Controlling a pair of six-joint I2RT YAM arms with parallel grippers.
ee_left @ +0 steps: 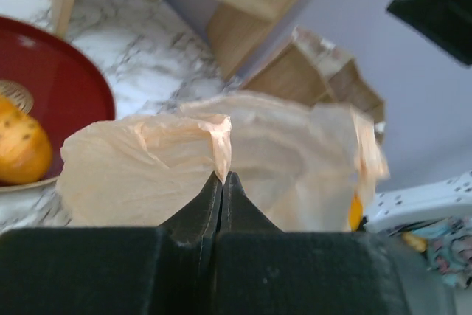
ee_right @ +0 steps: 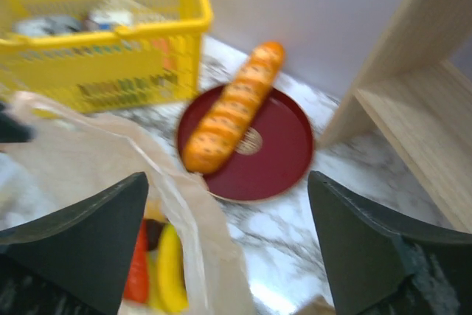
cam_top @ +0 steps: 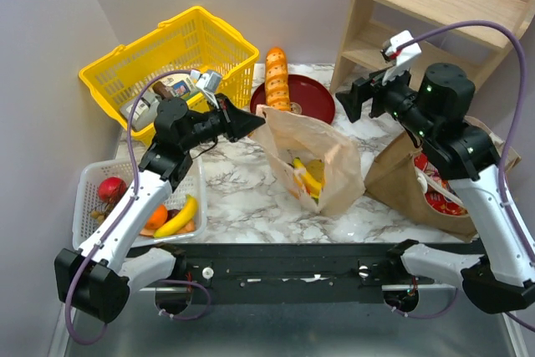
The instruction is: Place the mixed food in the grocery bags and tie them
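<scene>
Marbled counter [cam_top: 234,186]: left end effector [ee_left: 223,176] pinches the tan plastic bag [cam_top: 322,156] at its ten o'clock rim; right end effector [cam_top: 351,104] hangs released at one o'clock.

Black left gripper [ee_left: 222,182] pinches the rim of the tan plastic bag [ee_left: 140,171] at centre; red plate [ee_left: 66,86] at nine o'clock.
</scene>
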